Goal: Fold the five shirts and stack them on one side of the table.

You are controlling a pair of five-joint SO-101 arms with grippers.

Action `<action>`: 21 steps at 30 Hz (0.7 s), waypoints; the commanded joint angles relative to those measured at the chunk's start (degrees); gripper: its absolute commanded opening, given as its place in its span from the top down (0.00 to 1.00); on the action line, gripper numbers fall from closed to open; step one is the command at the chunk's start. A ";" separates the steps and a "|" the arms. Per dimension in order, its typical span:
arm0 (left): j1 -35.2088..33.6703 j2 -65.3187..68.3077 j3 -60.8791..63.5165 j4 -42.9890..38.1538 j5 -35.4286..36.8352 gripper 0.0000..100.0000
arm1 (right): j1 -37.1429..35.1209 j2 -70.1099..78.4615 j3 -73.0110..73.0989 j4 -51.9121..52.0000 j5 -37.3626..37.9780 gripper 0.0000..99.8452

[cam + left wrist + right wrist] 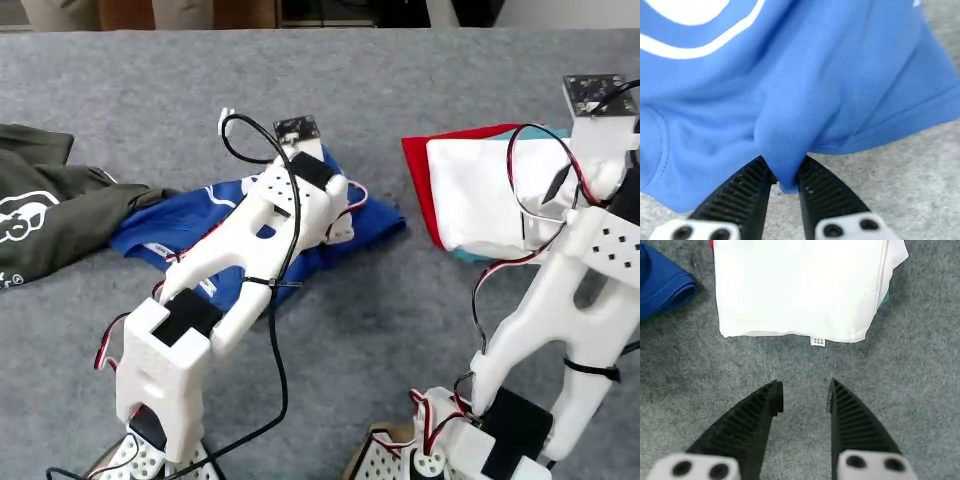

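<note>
- A fold of the blue shirt (790,75) is pinched between the closed jaws of the left gripper (785,167). The rest of it is spread, rumpled, near the middle of the grey table (400,300).
- The right gripper (804,392) is held over the table with its jaws parted and nothing gripped, near the stack's edge.
- On the right side, a folded white shirt (800,290) is laid on top of a teal shirt (545,131) and a red shirt (418,165).
- A dark green shirt (50,215) is left unfolded at the left edge, touching the blue shirt.

I see a table (400,330) covered in grey felt-like cloth, and beyond its far edge, left of centre, a brown wooden panel (245,12).
</note>
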 commanded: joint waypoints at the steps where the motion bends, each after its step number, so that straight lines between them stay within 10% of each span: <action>1: -0.70 -0.84 -5.54 1.76 -0.79 0.98 | 0.75 -1.89 -0.04 -0.70 0.70 0.85; 13: -13.27 -0.31 -43.43 8.35 -5.89 0.98 | -3.21 -2.24 2.42 1.58 0.26 0.84; 21: -31.65 -0.31 -53.45 10.46 -8.70 0.98 | -25.89 -5.05 13.58 1.41 -5.19 0.84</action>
